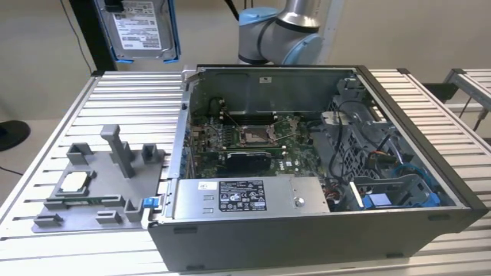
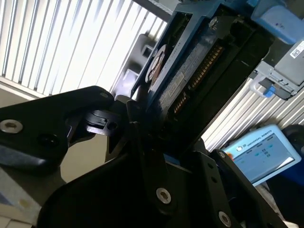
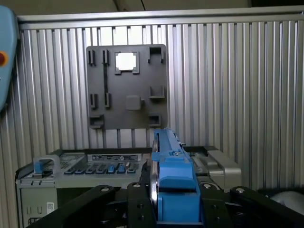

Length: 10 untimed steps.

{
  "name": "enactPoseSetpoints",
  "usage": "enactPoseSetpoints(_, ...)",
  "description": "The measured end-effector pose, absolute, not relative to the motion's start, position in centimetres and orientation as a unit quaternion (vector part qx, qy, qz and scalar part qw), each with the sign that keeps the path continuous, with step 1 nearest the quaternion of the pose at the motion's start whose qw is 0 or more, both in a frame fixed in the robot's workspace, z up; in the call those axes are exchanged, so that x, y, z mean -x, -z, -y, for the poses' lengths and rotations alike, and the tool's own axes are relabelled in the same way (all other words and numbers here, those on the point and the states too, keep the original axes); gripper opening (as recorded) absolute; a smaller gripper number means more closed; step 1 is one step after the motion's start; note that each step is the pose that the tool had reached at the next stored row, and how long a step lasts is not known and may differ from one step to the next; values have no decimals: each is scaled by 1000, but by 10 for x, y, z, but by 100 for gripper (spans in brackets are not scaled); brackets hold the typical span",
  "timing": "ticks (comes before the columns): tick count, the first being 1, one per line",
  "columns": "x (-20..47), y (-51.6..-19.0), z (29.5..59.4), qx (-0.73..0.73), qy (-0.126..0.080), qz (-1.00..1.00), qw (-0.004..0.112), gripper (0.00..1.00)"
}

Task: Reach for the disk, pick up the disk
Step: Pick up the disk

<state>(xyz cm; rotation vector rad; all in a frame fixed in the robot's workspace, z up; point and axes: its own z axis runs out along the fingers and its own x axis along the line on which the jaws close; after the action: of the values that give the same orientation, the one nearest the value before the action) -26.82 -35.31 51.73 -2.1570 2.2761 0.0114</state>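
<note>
High above the far corner of the ribbed aluminium table [image 1: 123, 98], toward the exterior view's left, hangs the flat rectangular silver metal disk [image 1: 142, 29] with its white label and blue plastic bracket, well clear of any surface. In the first wrist view the black gripper [image 3: 173, 197] is clenched on the disk [image 3: 172, 180], a finger [image 3: 135, 194] pressed against each side of it. Below on the table lie the open grey metal computer case [image 1: 307, 241] and, just beside it, a grey plastic fixture plate [image 1: 115, 172] carrying a small square silver chip [image 1: 75, 181].
</note>
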Motion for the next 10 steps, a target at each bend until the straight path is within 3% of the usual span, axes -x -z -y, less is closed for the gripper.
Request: enactPoseSetpoints(10, 234, -517, 353, 688, -4, -726, 3, 0)
